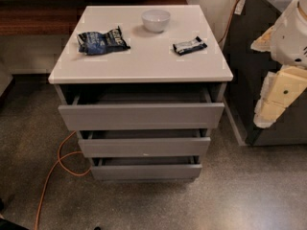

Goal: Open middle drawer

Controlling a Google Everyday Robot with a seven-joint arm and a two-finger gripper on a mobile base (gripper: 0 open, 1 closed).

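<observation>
The middle drawer (144,146) is a flat grey handleless front with a tiny white speck near its lower edge, set in a small cabinet under a white top (139,63). It stands out a little from the cabinet body, with a dark gap above it. The taller top drawer (141,116) juts out further, and the lowest drawer (146,171) sits furthest back. My gripper (278,97), cream and white, hangs at the right edge of the camera view. It is beside the cabinet but well higher than its top and touches none of the drawers.
On the cabinet top lie a white bowl (155,19), a dark blue snack bag (101,41) and a small dark wrapped bar (190,45). An orange cable (55,169) curls over the speckled floor at the left. A dark cabinet (244,71) stands close on the right.
</observation>
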